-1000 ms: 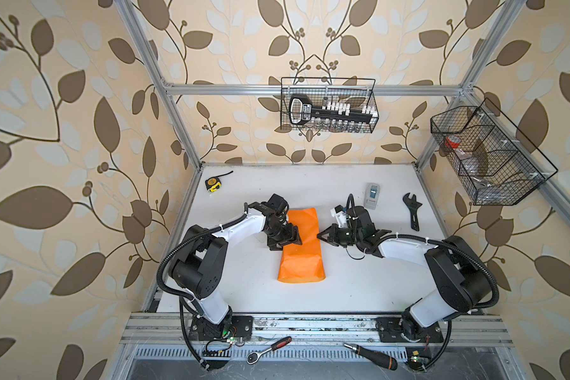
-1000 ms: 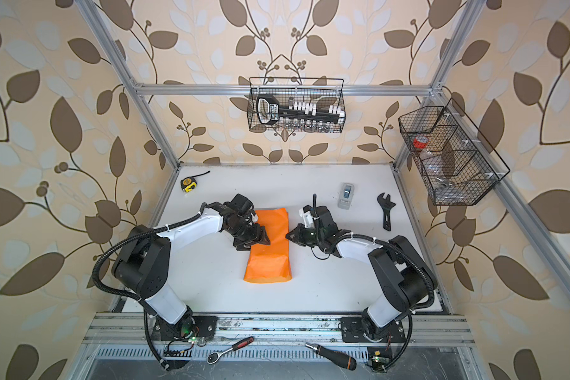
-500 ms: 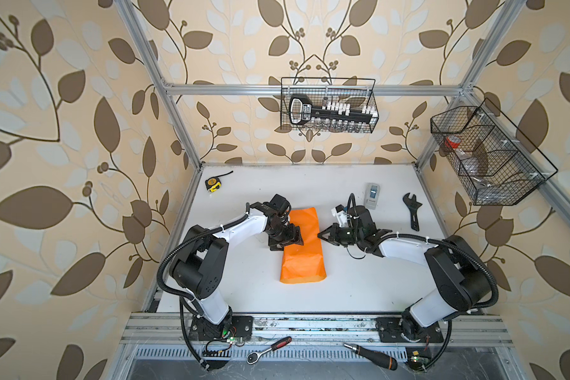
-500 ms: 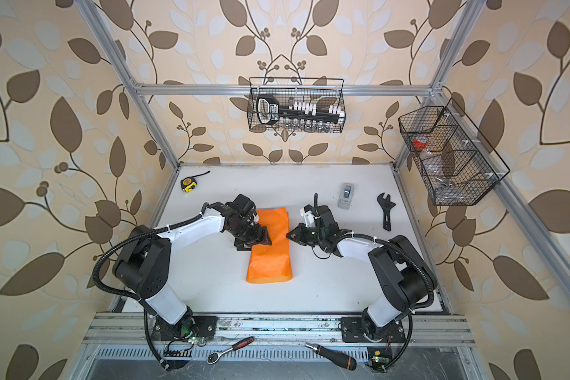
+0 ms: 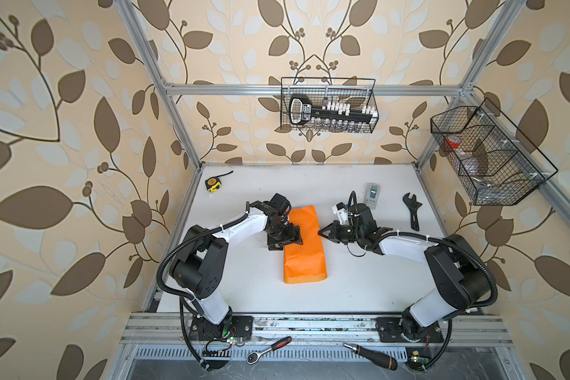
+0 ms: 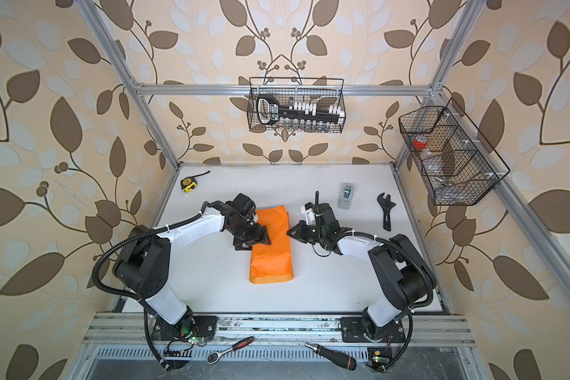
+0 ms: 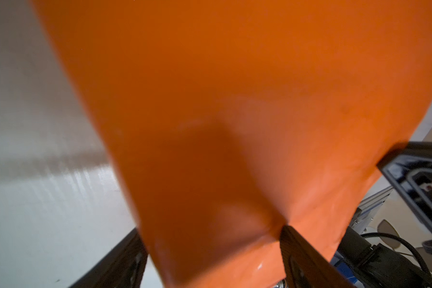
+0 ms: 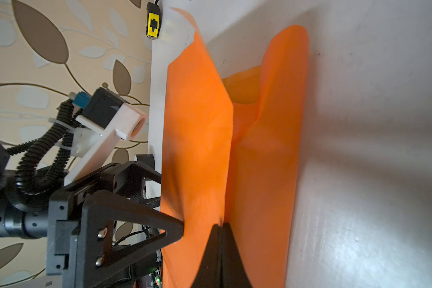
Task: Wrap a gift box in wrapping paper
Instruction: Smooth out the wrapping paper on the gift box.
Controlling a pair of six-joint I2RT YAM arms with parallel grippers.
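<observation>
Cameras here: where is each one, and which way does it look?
Both top views: high above, looking down on the white table, the left arm, the right arm and the orange wrapping paper.
Left wrist view: on the left arm, close over the paper; the open left pincer frames it.
Right wrist view: on the right arm, facing the paper's side; the shut right pincer and the left pincer show.
Shared: every view shows the paper.

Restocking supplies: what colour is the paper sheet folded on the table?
Plain orange, unpatterned wrapping paper; clearest in a top view.
</observation>
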